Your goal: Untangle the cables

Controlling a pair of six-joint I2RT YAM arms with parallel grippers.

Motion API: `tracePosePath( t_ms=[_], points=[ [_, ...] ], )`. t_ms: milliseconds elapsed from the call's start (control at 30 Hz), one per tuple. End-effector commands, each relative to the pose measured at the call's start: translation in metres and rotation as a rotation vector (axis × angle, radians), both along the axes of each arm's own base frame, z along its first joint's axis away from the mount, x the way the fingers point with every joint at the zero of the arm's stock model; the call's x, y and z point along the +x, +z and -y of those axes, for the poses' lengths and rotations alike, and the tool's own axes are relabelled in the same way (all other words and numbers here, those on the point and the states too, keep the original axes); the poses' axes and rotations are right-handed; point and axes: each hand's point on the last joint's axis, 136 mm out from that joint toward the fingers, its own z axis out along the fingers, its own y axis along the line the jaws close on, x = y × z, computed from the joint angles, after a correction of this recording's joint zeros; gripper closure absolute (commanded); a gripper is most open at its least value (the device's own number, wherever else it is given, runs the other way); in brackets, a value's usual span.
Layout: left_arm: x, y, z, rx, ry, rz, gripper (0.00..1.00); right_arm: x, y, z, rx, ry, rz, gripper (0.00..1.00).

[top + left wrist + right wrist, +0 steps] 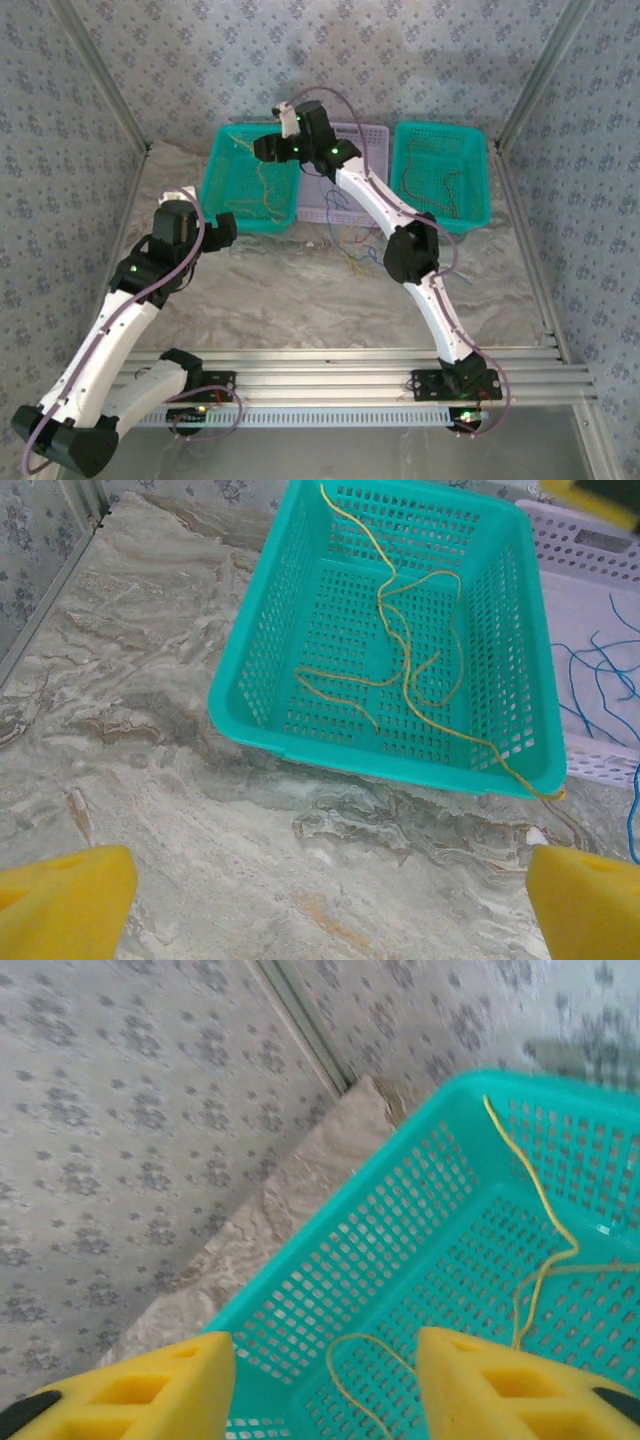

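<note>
Snag risk at the basket (400,1210)
Your left gripper (325,905) and right gripper (325,1390) gape empty; 1 yellow cable (350,1338) looping below the right jaws could drag others.

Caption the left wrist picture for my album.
Thin yellow cables lie in a teal plastic basket on a marbled table.

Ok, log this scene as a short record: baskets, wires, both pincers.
left basket: teal plastic mesh basket, holding thin yellow wires, one end over its near rim
middle basket: pale lilac plastic mesh basket, thin blue wires inside
right basket: second teal plastic mesh basket, thin dark wires inside
left pincer: open, above marble-patterned tabletop
right pincer: open, over the left basket's corner
</note>
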Motion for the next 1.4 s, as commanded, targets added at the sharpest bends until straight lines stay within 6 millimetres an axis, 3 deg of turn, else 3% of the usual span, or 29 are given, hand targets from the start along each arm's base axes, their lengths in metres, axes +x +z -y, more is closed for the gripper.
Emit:
tracePosePath(
  t_ms=[0,100,233,300,400,600,633,733,867,1033,1133,1367],
  points=[
    [0.003,0.000,0.002,0.006,-0.014,0.000,0.00,-0.034,0.082,0.012,0.023,0.030,0.147,0.45],
    [0.003,-0.001,0.003,0.004,-0.018,-0.006,0.00,-0.053,0.100,0.029,-0.021,0.014,0.188,0.44],
    [0.003,-0.002,0.013,-0.041,-0.047,-0.031,0.00,-0.080,0.121,0.078,-0.085,-0.103,0.275,0.42],
    [0.002,-0.004,0.022,-0.078,-0.071,-0.060,0.00,-0.093,0.122,0.105,-0.120,-0.168,0.300,0.41],
    [0.002,-0.009,0.040,-0.115,-0.112,-0.106,0.00,-0.121,0.108,0.149,-0.154,-0.265,0.307,0.39],
    [-0.007,-0.042,0.071,-0.131,-0.160,-0.231,0.00,-0.163,0.036,0.207,-0.223,-0.373,0.177,0.39],
    [-0.007,-0.048,0.079,-0.130,-0.170,-0.239,0.00,-0.170,0.011,0.217,-0.255,-0.390,0.137,0.39],
    [-0.007,-0.063,0.101,-0.135,-0.200,-0.262,0.00,-0.181,-0.031,0.243,-0.291,-0.452,0.053,0.39],
    [-0.006,-0.082,0.126,-0.128,-0.230,-0.306,0.01,-0.183,-0.079,0.274,-0.321,-0.546,-0.061,0.39],
    [-0.004,-0.096,0.150,-0.129,-0.263,-0.323,0.00,-0.173,-0.119,0.311,-0.354,-0.676,-0.156,0.39],
    [-0.005,-0.105,0.159,-0.120,-0.275,-0.336,0.00,-0.165,-0.133,0.315,-0.351,-0.697,-0.196,0.39],
    [-0.009,-0.125,0.165,-0.105,-0.274,-0.373,0.00,-0.149,-0.161,0.285,-0.332,-0.634,-0.262,0.40]
  ],
)
